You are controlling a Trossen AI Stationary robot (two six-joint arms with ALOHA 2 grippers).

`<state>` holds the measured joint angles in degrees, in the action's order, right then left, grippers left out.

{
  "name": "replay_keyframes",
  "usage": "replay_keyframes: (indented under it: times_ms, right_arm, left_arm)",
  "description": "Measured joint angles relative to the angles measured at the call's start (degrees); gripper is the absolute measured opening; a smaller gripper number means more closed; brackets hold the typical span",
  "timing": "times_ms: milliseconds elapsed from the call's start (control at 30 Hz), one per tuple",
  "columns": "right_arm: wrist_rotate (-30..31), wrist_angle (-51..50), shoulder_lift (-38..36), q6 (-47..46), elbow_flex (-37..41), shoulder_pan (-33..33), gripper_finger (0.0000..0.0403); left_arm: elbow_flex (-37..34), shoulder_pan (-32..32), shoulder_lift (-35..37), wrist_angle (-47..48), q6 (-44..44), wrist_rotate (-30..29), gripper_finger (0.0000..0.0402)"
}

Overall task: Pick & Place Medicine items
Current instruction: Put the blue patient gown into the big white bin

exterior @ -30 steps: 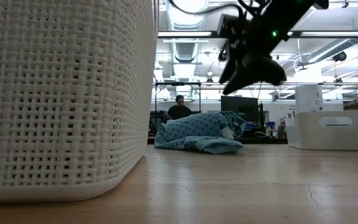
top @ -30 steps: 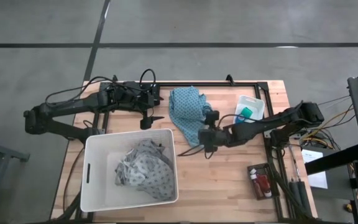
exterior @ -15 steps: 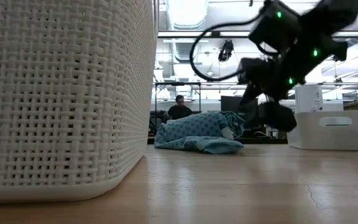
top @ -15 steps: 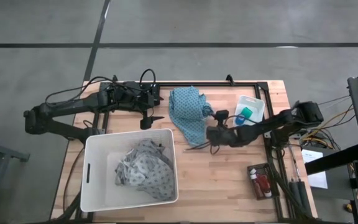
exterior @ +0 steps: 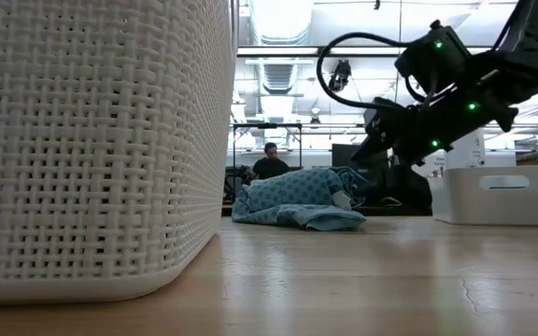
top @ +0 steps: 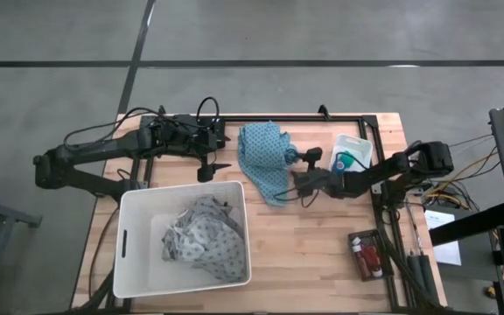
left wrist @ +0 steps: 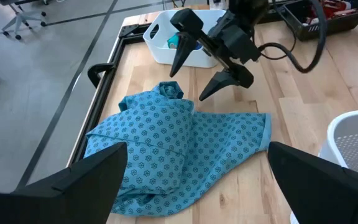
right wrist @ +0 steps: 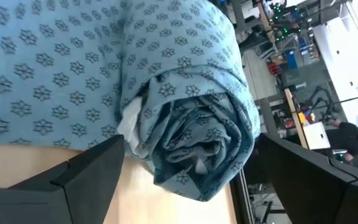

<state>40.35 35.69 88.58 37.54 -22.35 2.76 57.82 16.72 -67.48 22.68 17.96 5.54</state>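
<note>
Red bottles [top: 369,259] with white caps lie in a dark tray [top: 357,241] at the near right. A teal roll [top: 346,159] sits in a small white bin [top: 363,147] at the far right. My right gripper [top: 296,177] is low over the table and open. Its fingers stand on either side of the bunched end [right wrist: 191,134] of a blue patterned cloth [top: 265,157] and do not touch it. My left gripper [top: 210,166] hangs open above the table, beyond the basket's far rim.
A white woven basket [top: 134,241] holding a grey patterned cloth [top: 201,238] fills the near left. The blue cloth lies spread at the far middle [left wrist: 166,137]. Bare wood [top: 304,245] lies between basket and dark tray. A black frame rail [top: 304,115] runs along the far edge.
My right gripper has come down from well above the table and gone toward the far edge, tipping closer to level. It now stands at the blue cloth's bunched end. The cloth has not moved.
</note>
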Motion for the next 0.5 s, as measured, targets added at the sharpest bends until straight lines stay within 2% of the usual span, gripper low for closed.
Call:
replay_keyframes:
  times_ms: [233,500]
  right_arm:
    - [-2.90,0.23,0.00,-0.18,-0.22,2.34,0.0364]
    - [-2.89,0.27,-1.18,-8.21,-1.06,-0.09,0.0364]
  left_arm:
    - [0.00,-0.01,0.00,0.00,0.00,0.00,0.0393]
    - [0.00,0.00,0.00,0.00,0.00,0.00,0.0393]
